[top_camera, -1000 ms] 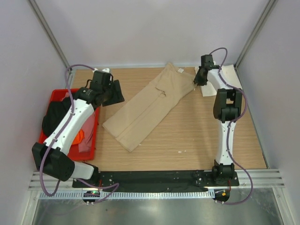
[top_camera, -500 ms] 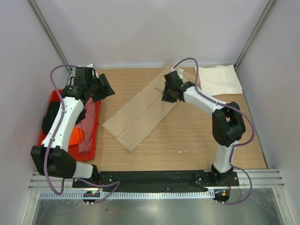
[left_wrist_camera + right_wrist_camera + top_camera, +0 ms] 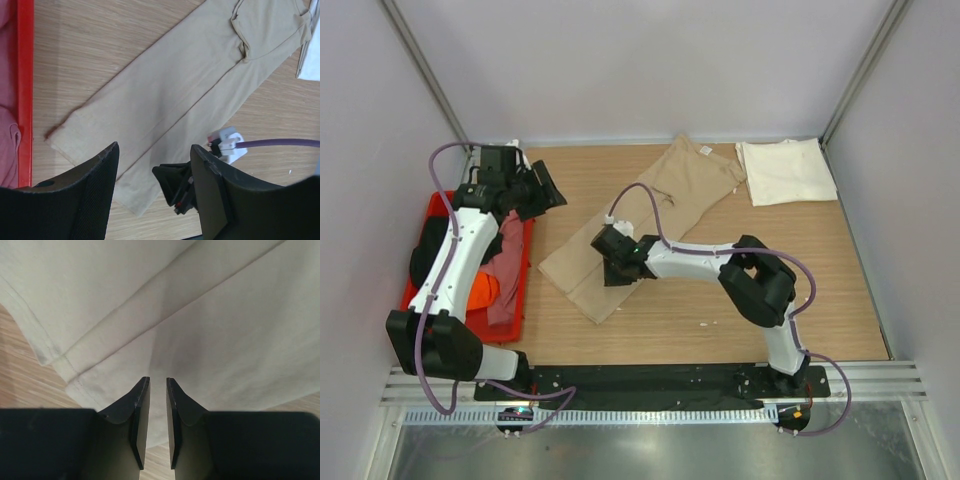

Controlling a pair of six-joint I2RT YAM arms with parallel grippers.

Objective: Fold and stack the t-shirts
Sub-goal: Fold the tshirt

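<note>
The tan t-shirt (image 3: 665, 200) lay folded lengthwise, diagonally across the table (image 3: 820, 280). The right hand (image 3: 157, 382) was low over its near end, jaws a narrow slit apart with nothing pinched. The left hand (image 3: 155, 150) hung part open and empty near the red bin (image 3: 523, 290). A folded cream t-shirt (image 3: 785, 170) lay in the far right corner.

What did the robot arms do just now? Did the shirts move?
The right claw swung from the far right corner, beside the cream shirt, across to the near left end of the tan shirt; its jaws are a slit apart, holding nothing. The left claw, part open, drew back toward the red bin. Both shirts stayed put.
</note>
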